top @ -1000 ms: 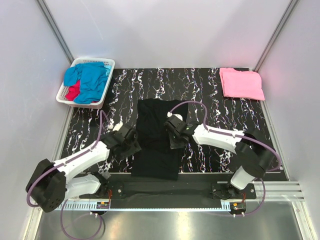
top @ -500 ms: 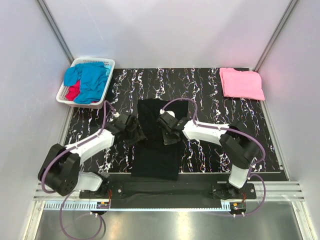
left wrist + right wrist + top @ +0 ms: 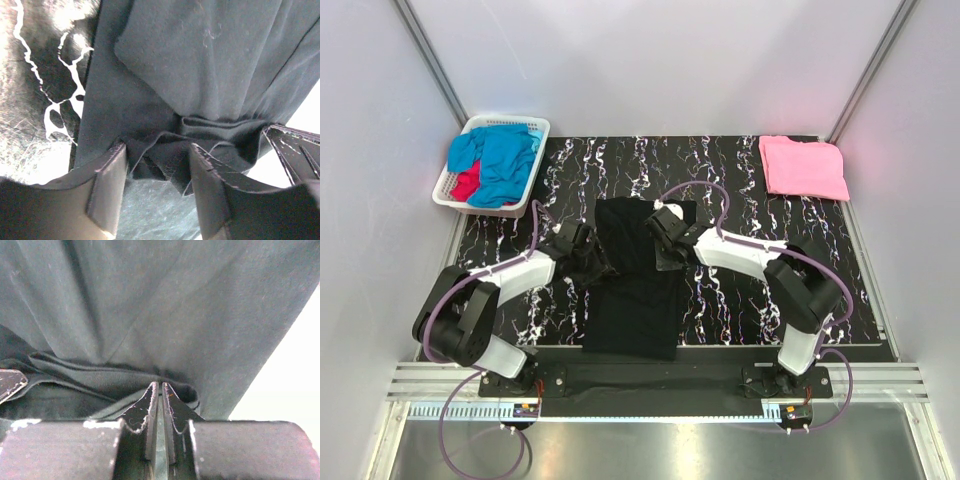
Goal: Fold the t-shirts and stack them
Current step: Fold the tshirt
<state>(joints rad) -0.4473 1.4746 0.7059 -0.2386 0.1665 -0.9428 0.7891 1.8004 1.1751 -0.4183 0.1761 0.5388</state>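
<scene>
Jaws were unreadable from above: left gripper and right gripper both sat on the black t-shirt, mid-table. The pink t-shirt lay folded far right and the basket far left, neither obstructing. My left wrist camera showed fingers apart, straddling bunched cloth, unclamped. On the right wrist, nearly closed jaws pinched a hem; that one-sided hold could skew the fold.

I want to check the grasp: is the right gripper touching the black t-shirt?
Touching. The right wrist view shows the right gripper nearly shut, its fingertips pinching a fold of the black t-shirt.
</scene>
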